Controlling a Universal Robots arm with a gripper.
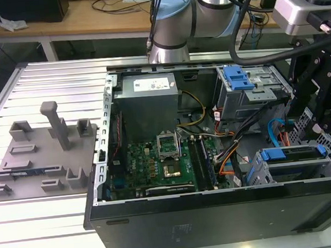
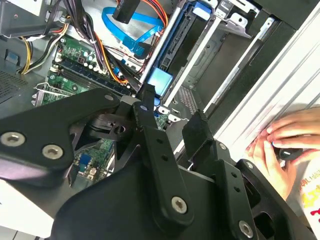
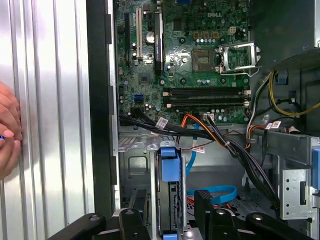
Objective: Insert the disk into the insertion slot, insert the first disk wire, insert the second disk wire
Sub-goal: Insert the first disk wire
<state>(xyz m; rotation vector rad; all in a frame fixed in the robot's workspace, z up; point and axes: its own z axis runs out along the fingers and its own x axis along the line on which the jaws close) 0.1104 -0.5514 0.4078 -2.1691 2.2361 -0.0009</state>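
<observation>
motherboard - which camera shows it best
First wrist view: it faces the motherboard squarely, socket and memory slots plain. The exterior view shows the motherboard slanted inside the case; the second wrist view catches part among cables.

Ribbed aluminium table (image 1: 47,227). An open PC case (image 1: 220,218) lies centre-right in the exterior view, and a grey fixture plate (image 1: 38,161) lies at left. In the first wrist view, a hand (image 3: 7,132) apparently rests on the table.

Disk (image 3: 169,167) edge-on in insertion slot (image 3: 134,167), faces hidden from my wrist cameras. Person's hand (image 3: 9,130) (image 2: 280,145) cut off at picture's edge in both wrist views.
</observation>
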